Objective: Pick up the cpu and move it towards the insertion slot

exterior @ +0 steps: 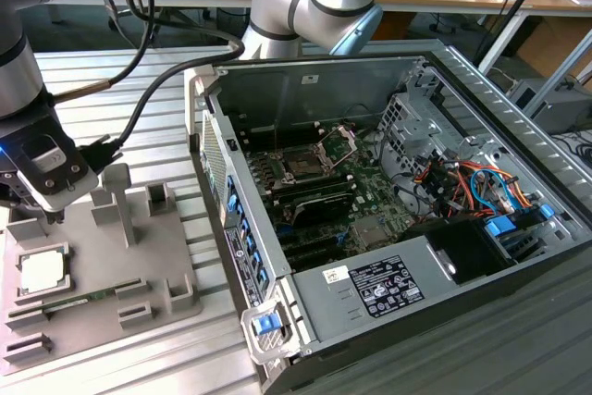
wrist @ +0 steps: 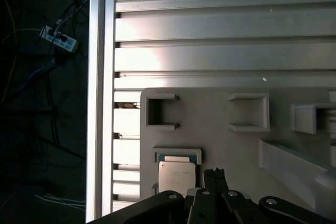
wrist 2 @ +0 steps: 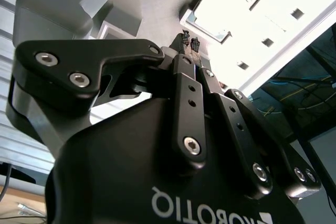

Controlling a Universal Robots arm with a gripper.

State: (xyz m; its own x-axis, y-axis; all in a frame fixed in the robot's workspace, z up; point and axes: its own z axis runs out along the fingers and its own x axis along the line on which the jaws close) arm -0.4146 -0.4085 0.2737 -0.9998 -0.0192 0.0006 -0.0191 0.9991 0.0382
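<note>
The end effector (wrist: pixel 214 174) hangs over the grey fixture (exterior: pixel 157 247) on the desk (wrist: pixel 210 24), its fingertips drawn together and gripping nothing. The cpu (wrist: pixel 177 178) lies flat in its fixture pocket just beside the tips, well apart from the insertion slot (exterior: pixel 305 164) inside the open case (exterior: pixel 481 90).

Risk: descending closed and off-centre would likely strike the lid or pocket wall. A skewed pinch could tilt or drop the chip.

The cpu is flat and square, with a pale silvery lid and a thin darker rim.
</note>
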